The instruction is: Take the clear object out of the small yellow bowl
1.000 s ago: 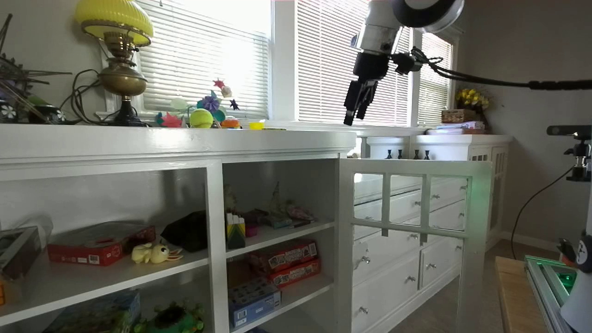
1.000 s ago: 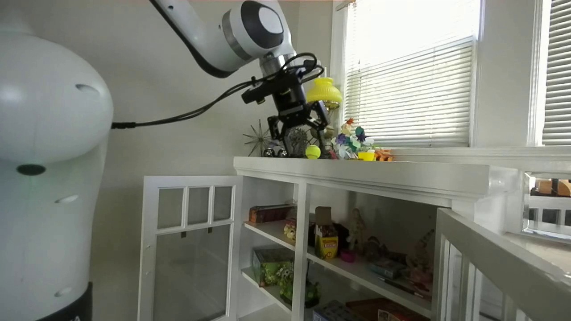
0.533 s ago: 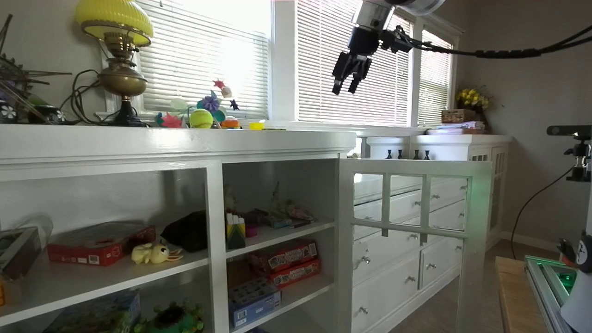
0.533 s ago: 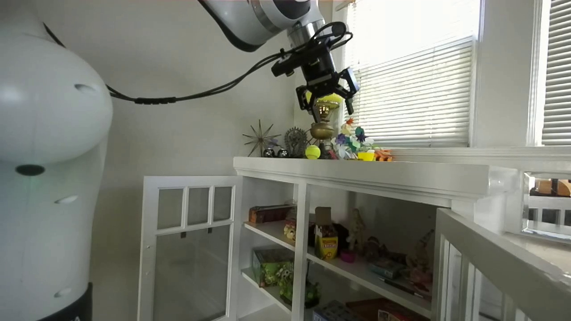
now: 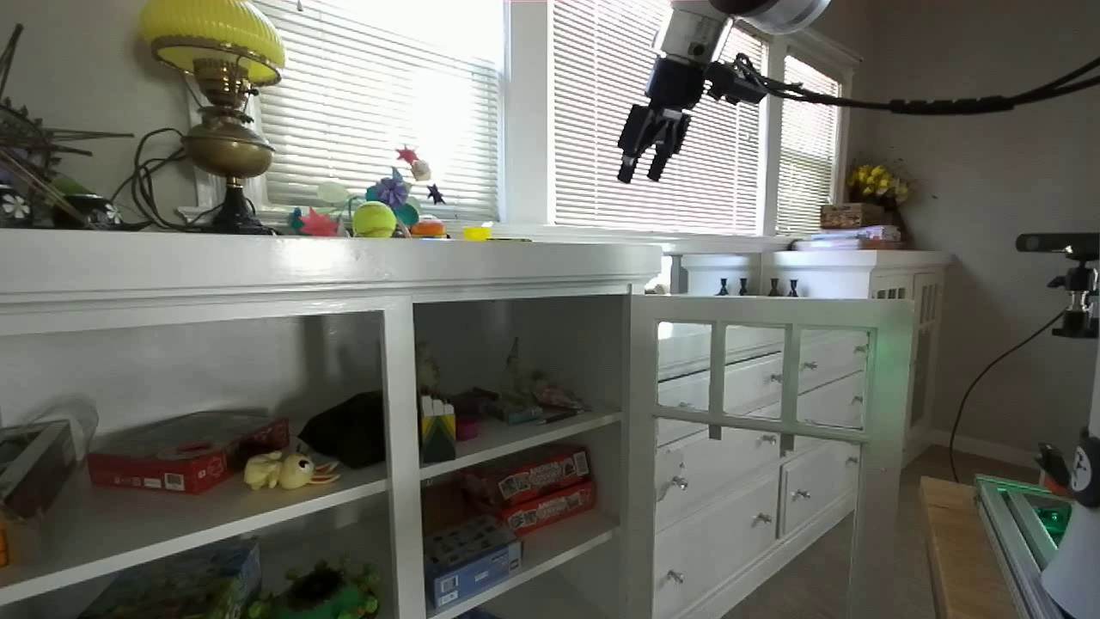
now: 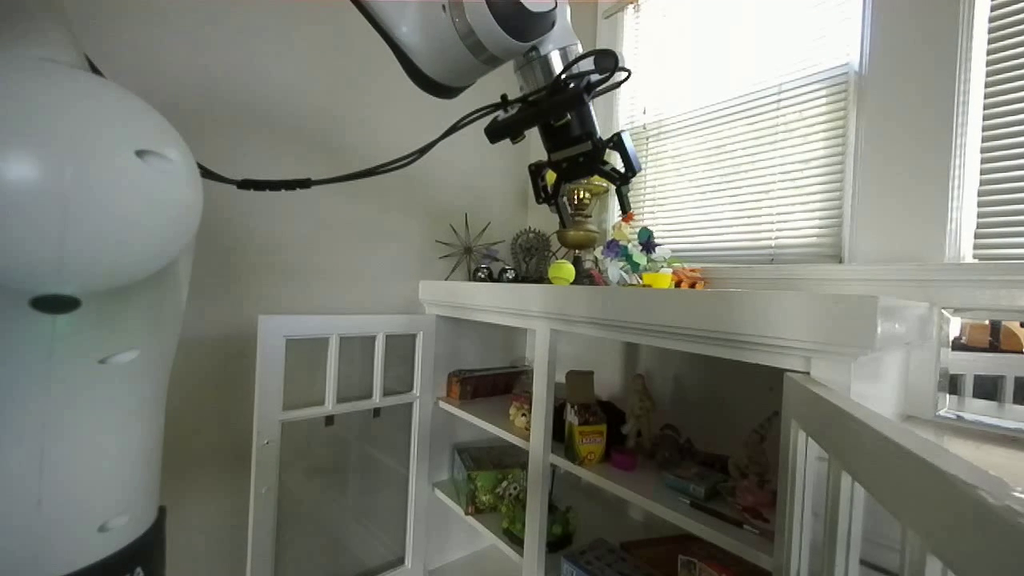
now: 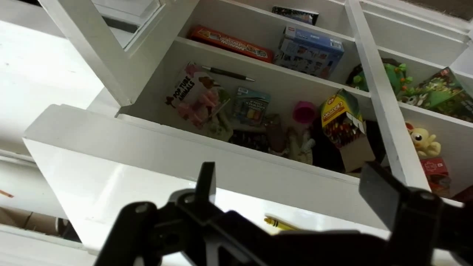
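The small yellow bowl [image 5: 476, 233] stands on the white cabinet top, right of a tennis ball and an orange object. In an exterior view the bowl [image 6: 657, 280] sits in front of paper flowers. A faint pale edge shows at its rim, but I cannot make out a clear object in it. My gripper [image 5: 640, 176] is open and empty, tilted down, well above the cabinet top and apart from the bowl; it also shows in an exterior view [image 6: 594, 213]. In the wrist view its fingers [image 7: 292, 188] are spread wide. The bowl is out of view there.
On the cabinet top [image 6: 760, 308] are a tennis ball [image 6: 561, 273], paper flowers [image 5: 391, 193], an orange object [image 6: 688, 278] and a lamp with a yellow shade [image 5: 212, 43]. A yellow crayon [image 7: 279, 223] lies there too. An open cabinet door [image 5: 773, 430] juts out below.
My gripper has risen away from the cabinet top and shifted toward the window side, then sunk very slightly. The bowl has not moved.
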You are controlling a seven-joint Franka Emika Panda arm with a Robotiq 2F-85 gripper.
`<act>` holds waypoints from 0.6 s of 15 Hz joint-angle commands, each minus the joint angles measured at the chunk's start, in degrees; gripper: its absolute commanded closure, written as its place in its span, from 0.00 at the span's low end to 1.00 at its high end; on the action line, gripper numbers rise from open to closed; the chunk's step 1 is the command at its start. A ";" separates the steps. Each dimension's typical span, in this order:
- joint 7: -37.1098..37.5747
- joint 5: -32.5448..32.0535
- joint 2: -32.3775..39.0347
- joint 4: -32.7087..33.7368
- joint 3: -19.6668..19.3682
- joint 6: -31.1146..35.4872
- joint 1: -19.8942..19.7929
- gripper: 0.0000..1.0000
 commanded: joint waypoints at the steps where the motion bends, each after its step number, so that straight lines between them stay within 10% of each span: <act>1: -1.14 4.77 5.93 4.99 -3.40 4.85 1.39 0.00; 9: -6.76 18.29 21.61 25.04 -7.98 10.10 5.25 0.00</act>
